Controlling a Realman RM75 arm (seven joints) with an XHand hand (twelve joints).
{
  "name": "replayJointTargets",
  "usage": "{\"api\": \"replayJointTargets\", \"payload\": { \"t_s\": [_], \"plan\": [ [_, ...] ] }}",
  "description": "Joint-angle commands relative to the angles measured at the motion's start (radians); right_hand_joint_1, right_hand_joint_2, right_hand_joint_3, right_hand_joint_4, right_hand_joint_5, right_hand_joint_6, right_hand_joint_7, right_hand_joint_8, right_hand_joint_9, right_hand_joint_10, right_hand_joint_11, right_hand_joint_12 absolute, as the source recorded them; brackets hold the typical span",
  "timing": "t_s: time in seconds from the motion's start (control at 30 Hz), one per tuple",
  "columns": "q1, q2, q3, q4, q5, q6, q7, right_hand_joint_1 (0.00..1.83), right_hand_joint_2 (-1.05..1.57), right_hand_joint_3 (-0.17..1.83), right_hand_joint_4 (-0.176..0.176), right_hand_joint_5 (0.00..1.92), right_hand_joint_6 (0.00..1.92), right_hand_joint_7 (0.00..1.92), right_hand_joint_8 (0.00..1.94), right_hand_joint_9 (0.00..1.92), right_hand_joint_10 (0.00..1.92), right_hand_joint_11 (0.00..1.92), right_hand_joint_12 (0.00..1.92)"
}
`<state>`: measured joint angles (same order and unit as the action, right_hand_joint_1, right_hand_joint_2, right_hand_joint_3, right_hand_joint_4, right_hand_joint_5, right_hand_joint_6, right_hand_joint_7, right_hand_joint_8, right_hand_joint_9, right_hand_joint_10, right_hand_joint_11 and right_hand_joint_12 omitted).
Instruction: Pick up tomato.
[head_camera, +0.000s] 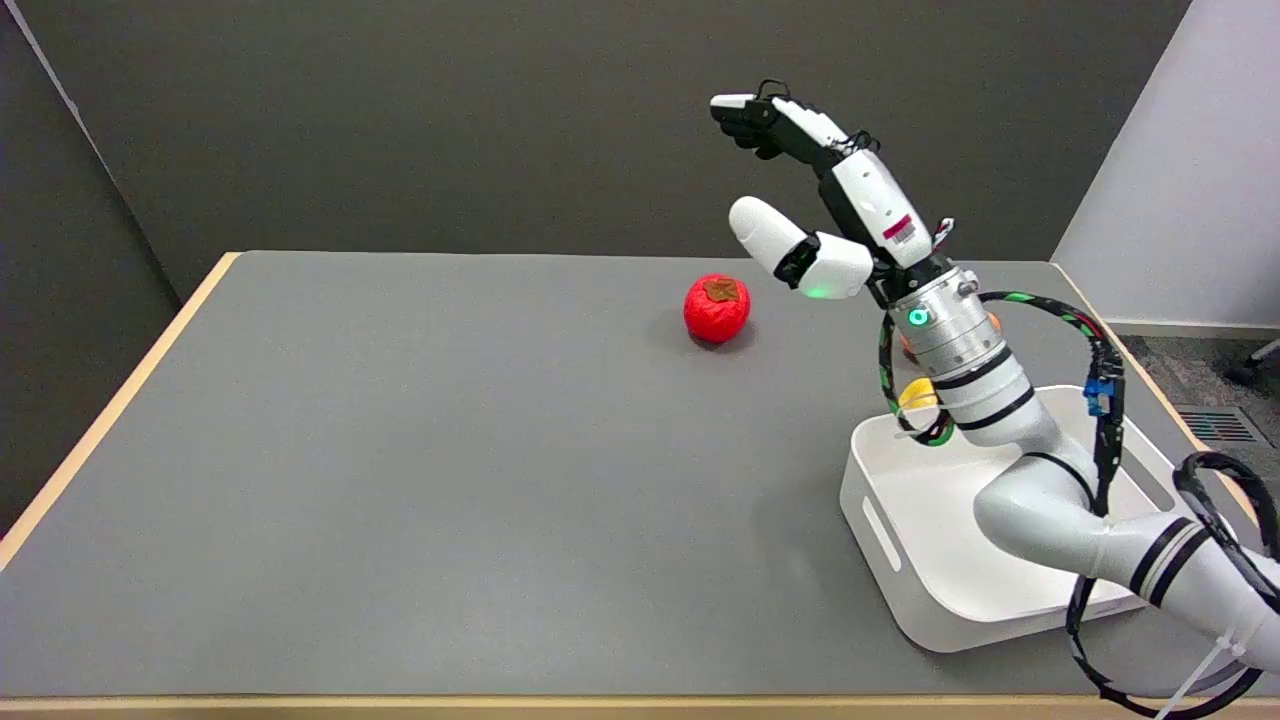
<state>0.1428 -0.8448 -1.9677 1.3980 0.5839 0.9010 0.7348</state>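
Since the tomato (717, 308) sits untouched on the grey table (400, 480), toward the far side and a little right of centre, you have the whole pick ahead of you. Your right hand (830, 215) hangs in the air up and to the right of it, fingers spread wide, holding and touching nothing. You must bring it down and close around the fruit.

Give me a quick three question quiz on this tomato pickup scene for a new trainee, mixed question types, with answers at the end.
1. True or false: the right hand is holding the tomato.
2. Where does the white bin sit: A) far left, B) near right, C) table centre?
3. Fill in: the tomato rests on the grey ____.

Key: 1 false, the hand is open, raised to the tomato's right. 2 B. 3 table.
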Motion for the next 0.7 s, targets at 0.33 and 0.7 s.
{"api": "replayJointTargets", "payload": {
  "t_s": [0.33,0.7],
  "plan": [
    [-0.012,0.051,0.085,-0.03,-0.076,0.017,0.062,0.22,0.7,0.84,0.102,0.28,0.52,0.44,0.44,0.31,0.84,0.21,1.36],
    [0.148,0.041,0.089,0.021,-0.205,-0.295,0.06,0.26,0.69,0.84,0.094,0.27,0.51,0.44,0.44,0.31,0.84,0.2,1.36]
  ]
}}
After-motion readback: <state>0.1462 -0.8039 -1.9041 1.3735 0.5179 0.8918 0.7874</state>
